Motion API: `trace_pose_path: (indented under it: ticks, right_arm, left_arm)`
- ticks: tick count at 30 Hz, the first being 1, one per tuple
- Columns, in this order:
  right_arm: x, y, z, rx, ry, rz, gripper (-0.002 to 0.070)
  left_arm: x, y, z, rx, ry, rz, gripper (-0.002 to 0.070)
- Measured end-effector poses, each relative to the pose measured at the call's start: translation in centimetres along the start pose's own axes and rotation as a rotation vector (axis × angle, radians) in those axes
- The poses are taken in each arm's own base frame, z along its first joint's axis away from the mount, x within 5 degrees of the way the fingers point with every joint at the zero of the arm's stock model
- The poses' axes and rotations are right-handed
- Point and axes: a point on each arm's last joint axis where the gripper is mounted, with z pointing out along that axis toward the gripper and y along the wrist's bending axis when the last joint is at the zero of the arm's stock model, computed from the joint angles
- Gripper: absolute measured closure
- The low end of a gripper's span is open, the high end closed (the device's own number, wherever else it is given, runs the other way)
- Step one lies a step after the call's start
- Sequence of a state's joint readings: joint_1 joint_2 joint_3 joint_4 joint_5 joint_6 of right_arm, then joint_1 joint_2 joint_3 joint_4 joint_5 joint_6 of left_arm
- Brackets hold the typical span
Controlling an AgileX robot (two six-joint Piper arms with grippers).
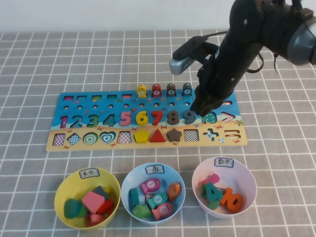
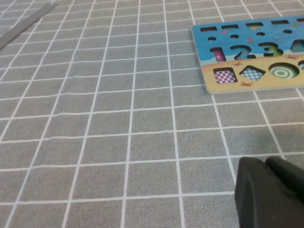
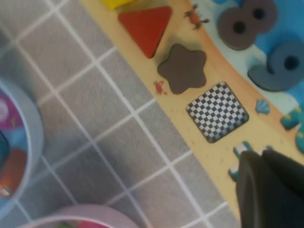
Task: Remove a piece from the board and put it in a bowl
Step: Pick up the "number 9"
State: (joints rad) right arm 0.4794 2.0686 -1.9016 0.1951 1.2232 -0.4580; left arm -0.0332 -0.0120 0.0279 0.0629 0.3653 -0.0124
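Note:
The dark slate-blue 9 piece (image 1: 189,117) lies in its slot on the board (image 1: 237,140), next to the brown 8 (image 1: 173,117). My right gripper (image 1: 203,109) hangs over the board just right of the 9, its fingers together and empty. In the right wrist view the 9 (image 3: 280,66) and the board's sandy strip (image 3: 213,152) lie beyond the shut right gripper (image 3: 262,154). The pale-pink bowl (image 1: 253,180) stands in front of the board's right end and holds numerals. My left gripper (image 2: 265,161) is shut and empty over bare cloth, left of the board (image 2: 211,85).
A light-blue bowl (image 1: 129,180) and a yellow bowl (image 1: 61,185), both with pieces inside, stand left of the pink one. Round-topped pegs (image 1: 171,90) stand along the board's far edge. The checked grey cloth (image 1: 49,59) covers the table.

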Motion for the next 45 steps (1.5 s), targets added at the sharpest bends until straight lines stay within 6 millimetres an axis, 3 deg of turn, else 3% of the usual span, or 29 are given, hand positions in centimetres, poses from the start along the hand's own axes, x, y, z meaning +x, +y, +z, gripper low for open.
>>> trace_pose_path:
  ticks: [4,7,13,16,29,39,42,45]
  right_arm:
    - [-0.2,-0.1,1.1,-0.025,0.008,-0.255,0.0678]
    - [-0.2,-0.1,1.6,-0.039,0.008,-0.379,0.0614]
    - [-0.6,-0.5,2.3,-0.01,-0.025,-0.577,0.0323]
    - [-1.1,-0.8,2.5,0.03,-0.064,-0.619,0.0244]
    - [-1.2,-2.0,6.1,0.074,-0.04,-0.65,0.022]
    - [-1.8,-2.4,6.5,0.121,-0.083,-0.673,0.022]
    - [-1.8,-2.4,6.5,0.114,-0.091,-0.58,0.022]
    - [-1.8,-2.3,6.5,0.099,-0.103,-0.342,0.022]
  left_arm:
    - [0.0,0.0,0.0,0.0,0.0,0.0,0.0678]
    - [0.0,0.0,0.0,0.0,0.0,0.0,0.0678]
    - [0.0,0.0,0.0,0.0,0.0,0.0,0.0678]
    - [0.0,0.0,0.0,0.0,0.0,0.0,0.0678]
    - [0.0,0.0,0.0,0.0,0.0,0.0,0.0678]
    - [0.0,0.0,0.0,0.0,0.0,0.0,0.0678]
    - [0.0,0.0,0.0,0.0,0.0,0.0,0.0678]
    - [0.0,0.0,0.0,0.0,0.0,0.0,0.0678]
